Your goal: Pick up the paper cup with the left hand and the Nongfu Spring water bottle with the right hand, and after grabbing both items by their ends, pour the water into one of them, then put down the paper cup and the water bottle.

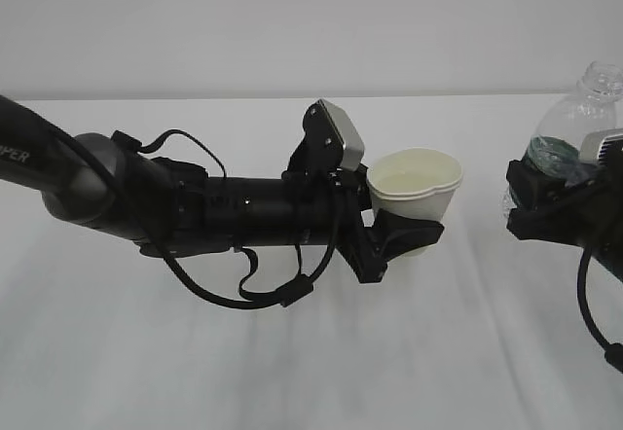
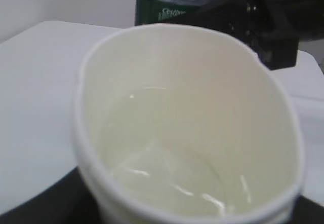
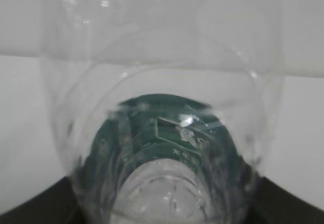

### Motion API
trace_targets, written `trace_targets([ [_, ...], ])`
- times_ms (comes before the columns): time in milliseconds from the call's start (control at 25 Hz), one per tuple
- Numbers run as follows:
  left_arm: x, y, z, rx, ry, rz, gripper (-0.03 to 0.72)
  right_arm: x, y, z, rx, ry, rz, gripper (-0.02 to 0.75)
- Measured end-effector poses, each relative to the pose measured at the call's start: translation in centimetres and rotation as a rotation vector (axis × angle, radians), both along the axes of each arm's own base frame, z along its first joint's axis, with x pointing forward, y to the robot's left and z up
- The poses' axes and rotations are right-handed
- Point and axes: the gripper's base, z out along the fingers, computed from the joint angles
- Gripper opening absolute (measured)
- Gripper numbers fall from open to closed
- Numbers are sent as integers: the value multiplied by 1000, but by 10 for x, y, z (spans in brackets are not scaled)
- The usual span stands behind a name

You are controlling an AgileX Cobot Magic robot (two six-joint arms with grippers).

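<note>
Paper cup point(image 1: 417, 185): thin-walled, crushable, rim squeezed oval, water point(image 2: 167, 183) inside; we pinch it low in the left gripper point(image 1: 394, 235), above the bench point(image 1: 292, 372). Nongfu Spring water bottle point(image 1: 569, 128): light, slippery, upright, clamped at its lower body by the right gripper point(image 1: 545, 201).

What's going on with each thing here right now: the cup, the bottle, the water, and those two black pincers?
paper cup: upright, held off the table, rim squeezed oval.
water: shallow clear pool in the cup's bottom.
Nongfu Spring water bottle: capless, roughly upright, held off to the cup's right.
left pincer: closed around the cup's lower part.
right pincer: closed around the bottle near its green label.
table: white, below both.
</note>
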Motion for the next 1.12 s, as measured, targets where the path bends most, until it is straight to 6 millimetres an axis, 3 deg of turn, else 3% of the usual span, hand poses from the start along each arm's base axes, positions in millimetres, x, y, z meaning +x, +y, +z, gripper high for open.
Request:
trace_targets([
  [640, 17, 24, -2, 23, -14, 31, 438, 41, 6, -47, 36, 96, -11, 405],
  [1120, 19, 31, -4, 35, -15, 33, 438, 49, 7, -65, 40, 134, -14, 405],
])
